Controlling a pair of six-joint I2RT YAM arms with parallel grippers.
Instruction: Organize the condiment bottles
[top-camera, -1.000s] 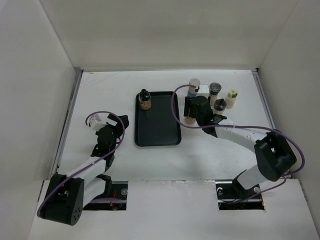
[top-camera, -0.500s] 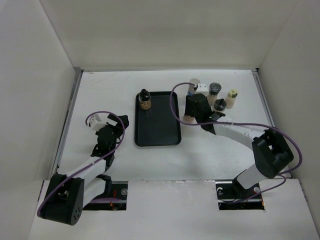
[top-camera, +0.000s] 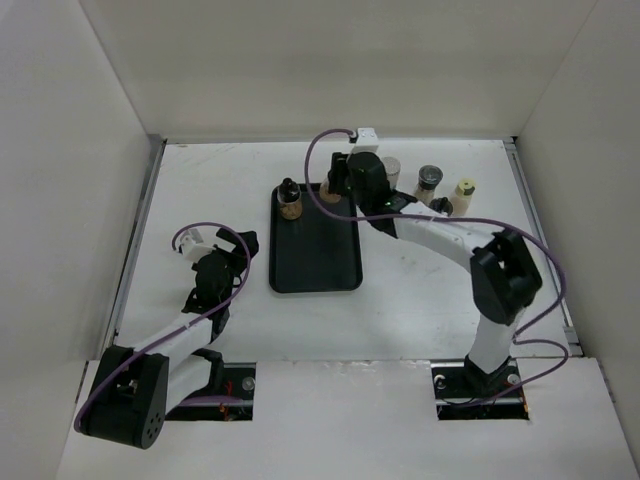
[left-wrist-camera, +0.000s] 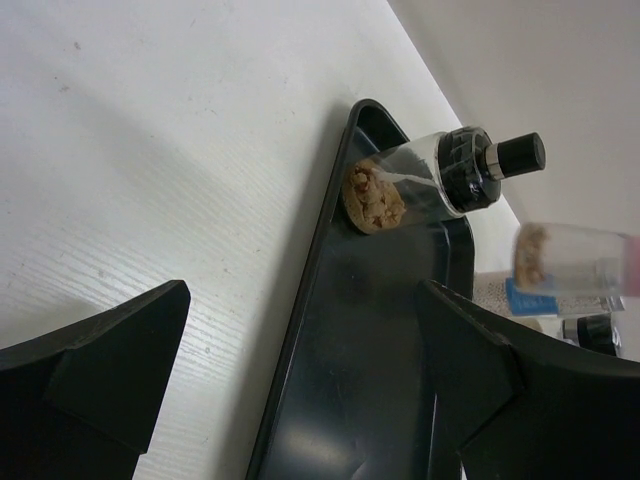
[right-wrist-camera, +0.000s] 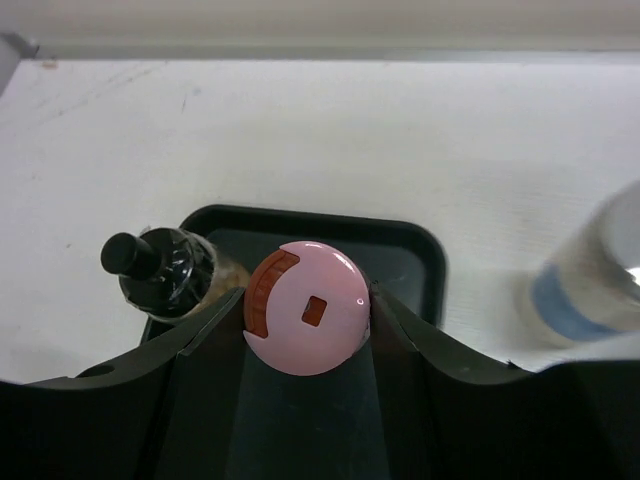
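My right gripper (top-camera: 335, 186) is shut on a pink-capped bottle (right-wrist-camera: 305, 307) and holds it over the far right corner of the flat black tray (top-camera: 315, 250). A black-capped bottle (top-camera: 289, 198) with brown contents stands on the tray's far left corner, just left of the held bottle; it also shows in the right wrist view (right-wrist-camera: 160, 273) and the left wrist view (left-wrist-camera: 440, 175). Three more bottles stand at the back right: a dark-capped one (top-camera: 390, 168), a grey-capped one (top-camera: 430, 178) and a pale-yellow-capped one (top-camera: 464, 190). My left gripper (top-camera: 240, 245) is open and empty left of the tray.
A white-blue bottle (right-wrist-camera: 590, 280) stands just right of the tray's rim (right-wrist-camera: 300, 215). White walls close in the table on the left, back and right. The right arm reaches over the table beside the back-right bottles.
My right gripper has carried the pink-capped bottle from the back-right group leftward to over the tray's far right corner. The left arm has not moved.
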